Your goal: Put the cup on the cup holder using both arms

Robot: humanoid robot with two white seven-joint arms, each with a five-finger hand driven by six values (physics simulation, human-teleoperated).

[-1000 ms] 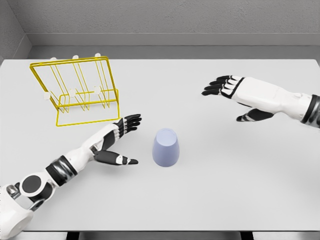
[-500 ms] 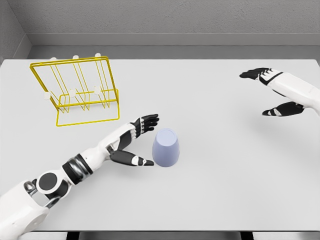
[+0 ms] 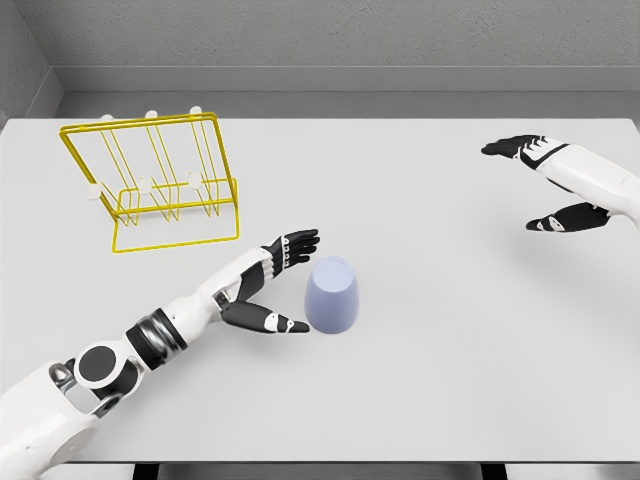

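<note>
A pale lavender cup (image 3: pixel 331 294) stands upside down near the middle of the white table (image 3: pixel 440 340). My left hand (image 3: pixel 284 283) is open right beside the cup's left side, fingers spread above and thumb low, almost touching it. The yellow wire cup holder (image 3: pixel 160 180) with white-tipped pegs stands at the back left. My right hand (image 3: pixel 535 185) hovers open at the far right, well away from the cup.
A grey wall runs behind the table's far edge. The holder stands about a hand's length behind and left of my left forearm (image 3: pixel 180 320).
My left hand reached right to the cup's side during the first half second. My right hand pulled back to the right edge. Since then both have barely moved.
</note>
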